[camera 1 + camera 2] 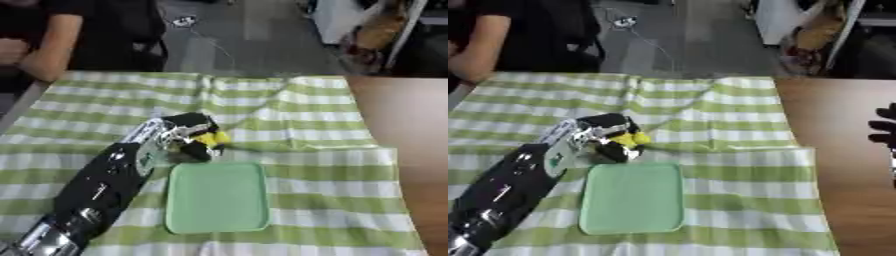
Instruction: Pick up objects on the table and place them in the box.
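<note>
Right now the left hand [188,134] is out over the green checked cloth [306,115] on the counter [402,130], fingers curled round a small yellow object [213,138], which sits pinched at the fingertips just beyond the far edge of the green tray [219,197]. Likely the hand is mid pick or carrying it toward the tray; I can't tell whether the object is lifted off the cloth or resting on it. What the object is can't be made out, only yellow with something dark beside it.

Green tray lies flat on the cloth, near side of the hand, and looks like the "box" for this task. Nothing in it, bare green inside. The arm crosses beside its left edge without covering it.

Right hand [883,131] shows only as dark fingers at the right edge of the right eye view, over bare wood, well apart from everything; its grip can't be read.
</note>
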Controlling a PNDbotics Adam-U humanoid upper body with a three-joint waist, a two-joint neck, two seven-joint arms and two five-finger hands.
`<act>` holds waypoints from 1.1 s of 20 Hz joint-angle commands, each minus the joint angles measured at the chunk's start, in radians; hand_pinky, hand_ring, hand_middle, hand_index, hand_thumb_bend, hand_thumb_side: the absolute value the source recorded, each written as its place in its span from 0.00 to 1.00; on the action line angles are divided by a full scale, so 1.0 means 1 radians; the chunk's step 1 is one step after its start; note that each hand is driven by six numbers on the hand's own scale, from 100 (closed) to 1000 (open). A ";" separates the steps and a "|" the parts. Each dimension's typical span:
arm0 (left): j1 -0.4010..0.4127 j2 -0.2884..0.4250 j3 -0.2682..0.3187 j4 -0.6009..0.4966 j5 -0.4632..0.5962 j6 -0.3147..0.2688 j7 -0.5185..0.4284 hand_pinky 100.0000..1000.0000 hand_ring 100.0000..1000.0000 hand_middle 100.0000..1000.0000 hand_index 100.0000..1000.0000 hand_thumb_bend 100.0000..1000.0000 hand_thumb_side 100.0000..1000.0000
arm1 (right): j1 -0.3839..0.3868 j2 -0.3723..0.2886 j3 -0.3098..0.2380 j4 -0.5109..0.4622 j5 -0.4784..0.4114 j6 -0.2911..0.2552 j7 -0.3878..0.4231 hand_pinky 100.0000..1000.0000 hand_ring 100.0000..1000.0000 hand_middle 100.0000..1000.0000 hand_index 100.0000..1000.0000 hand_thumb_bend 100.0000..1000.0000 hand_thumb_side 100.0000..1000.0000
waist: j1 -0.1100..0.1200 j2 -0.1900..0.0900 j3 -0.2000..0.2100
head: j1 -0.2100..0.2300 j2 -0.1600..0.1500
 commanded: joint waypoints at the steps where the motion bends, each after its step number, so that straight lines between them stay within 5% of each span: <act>1: -0.016 0.020 0.003 -0.021 0.006 -0.002 0.001 0.00 0.03 0.44 0.63 0.00 0.42 | -0.016 -0.010 -0.009 -0.011 -0.002 -0.001 0.001 0.66 0.72 0.76 0.89 0.00 0.76 | -0.002 -0.011 0.001 | 0.005 -0.011; 10: -0.019 0.026 0.003 -0.029 0.023 -0.011 -0.025 0.00 0.06 0.45 0.64 0.00 0.53 | -0.015 -0.010 -0.009 -0.011 -0.002 -0.002 0.001 0.66 0.72 0.76 0.89 0.00 0.76 | -0.002 -0.013 0.001 | 0.004 -0.011; 22: -0.019 0.026 0.000 -0.030 0.021 -0.015 -0.042 0.00 0.11 0.47 0.65 0.00 0.49 | -0.015 -0.010 -0.009 -0.010 -0.002 -0.002 0.001 0.66 0.72 0.76 0.89 0.00 0.76 | -0.002 -0.014 0.002 | 0.004 -0.010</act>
